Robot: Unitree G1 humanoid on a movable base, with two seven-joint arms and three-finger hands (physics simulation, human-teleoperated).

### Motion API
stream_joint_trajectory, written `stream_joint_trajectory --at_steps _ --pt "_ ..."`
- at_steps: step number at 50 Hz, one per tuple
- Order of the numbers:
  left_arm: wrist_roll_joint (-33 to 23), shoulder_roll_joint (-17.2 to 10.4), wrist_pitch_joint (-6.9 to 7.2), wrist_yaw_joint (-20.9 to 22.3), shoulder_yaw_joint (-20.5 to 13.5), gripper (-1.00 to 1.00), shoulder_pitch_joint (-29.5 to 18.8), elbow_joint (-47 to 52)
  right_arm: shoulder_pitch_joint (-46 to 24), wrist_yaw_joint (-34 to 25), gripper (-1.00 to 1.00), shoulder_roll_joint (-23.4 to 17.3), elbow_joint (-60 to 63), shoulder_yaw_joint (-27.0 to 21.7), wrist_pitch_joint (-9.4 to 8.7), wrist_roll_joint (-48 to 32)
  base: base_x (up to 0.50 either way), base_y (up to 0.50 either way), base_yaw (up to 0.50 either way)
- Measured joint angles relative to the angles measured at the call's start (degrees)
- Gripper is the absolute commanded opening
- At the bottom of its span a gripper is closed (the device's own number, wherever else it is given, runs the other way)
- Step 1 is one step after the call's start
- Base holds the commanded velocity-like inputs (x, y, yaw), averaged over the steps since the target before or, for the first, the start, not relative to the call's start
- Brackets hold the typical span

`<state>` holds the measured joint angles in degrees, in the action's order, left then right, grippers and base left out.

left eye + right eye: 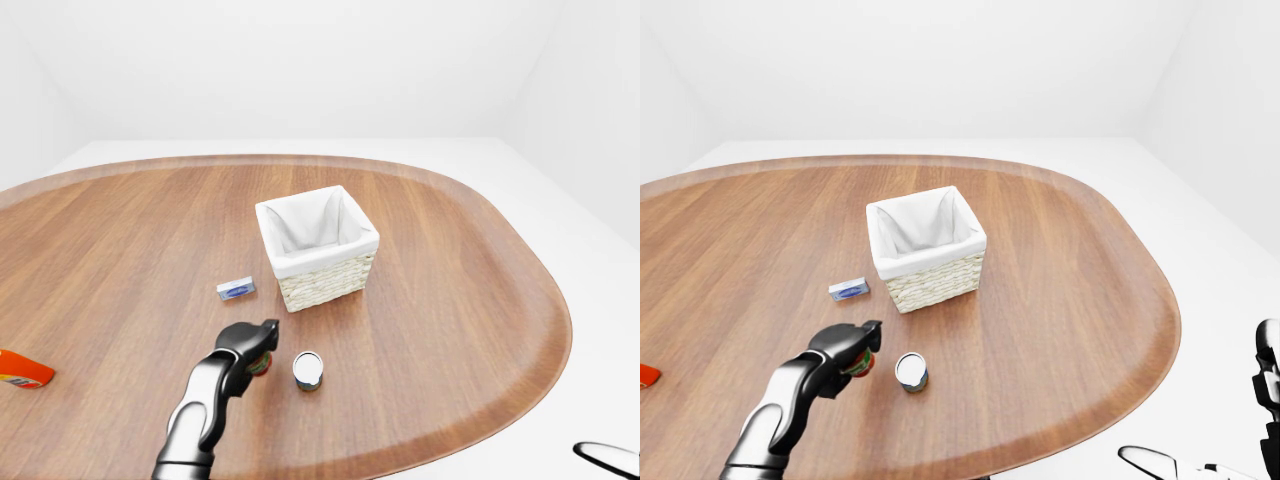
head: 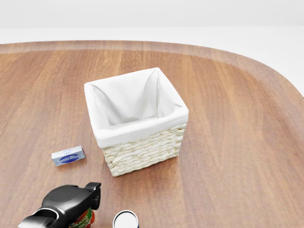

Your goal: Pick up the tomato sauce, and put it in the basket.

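Observation:
The tomato sauce (image 2: 83, 220), a small can with a red and green label, shows at the bottom left of the head view. My black left hand (image 2: 81, 203) sits over it with its fingers closed round the can's top. In the left-eye view the same hand (image 1: 256, 346) holds the can (image 1: 261, 363) just above the table. The wicker basket (image 2: 142, 153) with a white cloth lining stands up and to the right of the hand. My right hand (image 1: 1270, 385) shows only as a dark shape at the right edge of the right-eye view, off the table.
A second can with a white top (image 2: 125, 220) stands just right of the held can. A small blue and white box (image 2: 68, 156) lies left of the basket. A red-orange object (image 1: 20, 370) lies at the table's left edge. The oval wooden table (image 2: 237, 142) stretches right.

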<state>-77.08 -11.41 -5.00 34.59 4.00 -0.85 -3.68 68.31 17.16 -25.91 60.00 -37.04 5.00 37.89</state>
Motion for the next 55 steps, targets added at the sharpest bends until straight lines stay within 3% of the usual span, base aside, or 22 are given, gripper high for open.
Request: stream_joint_trajectory --at_steps 4,12,21,24,30,31,36,41,50,55 --pt "4.45 0.34 0.00 5.42 -1.98 -1.00 -0.19 6.88 0.16 0.18 1.00 -0.20 0.00 -0.07 0.00 0.06 0.00 0.00 0.00" --pt "13.98 0.77 0.00 5.41 -5.81 -1.00 -2.39 20.24 0.16 0.63 1.00 -0.68 0.00 -0.11 0.00 0.02 0.00 0.00 0.00" --pt "21.15 2.41 0.19 5.41 -7.69 -1.00 -8.56 30.80 0.01 1.07 1.00 -1.15 0.00 -0.08 0.00 -0.15 0.00 0.00 0.00" --pt "22.60 3.64 2.06 5.41 -7.39 -1.00 -11.80 33.56 0.08 1.06 1.00 -1.15 0.00 -0.13 0.00 -0.10 0.00 0.00 0.00" --pt "23.92 5.40 9.29 5.41 -6.14 -1.00 -21.30 36.54 0.19 1.10 1.00 -1.14 0.00 -0.05 0.00 -0.19 0.00 0.00 0.00" --pt "23.70 5.59 10.00 5.41 -5.94 -1.00 -23.60 36.01 0.19 1.12 1.00 -1.16 0.00 -0.01 0.00 -0.25 0.00 0.00 0.00" --pt "23.22 7.28 10.00 4.50 -4.55 -1.00 -35.69 31.02 0.33 1.02 1.00 -1.01 0.00 0.08 0.00 -0.32 0.00 0.00 0.00" --pt "25.14 8.82 10.00 0.33 -4.24 -1.00 -48.69 19.34 0.41 0.32 1.00 -0.31 0.00 0.09 0.00 -0.10 0.00 0.00 0.00" --pt "33.49 8.56 10.00 -12.53 -4.60 -1.00 -72.27 -10.68 -0.58 -1.10 1.00 1.06 0.00 0.32 0.00 0.07 0.00 0.00 0.00" --pt "35.37 7.78 10.00 -19.96 -3.69 -1.00 -82.27 -27.47 -1.19 -1.65 1.00 1.51 0.00 0.53 0.00 0.08 0.00 0.00 0.00"
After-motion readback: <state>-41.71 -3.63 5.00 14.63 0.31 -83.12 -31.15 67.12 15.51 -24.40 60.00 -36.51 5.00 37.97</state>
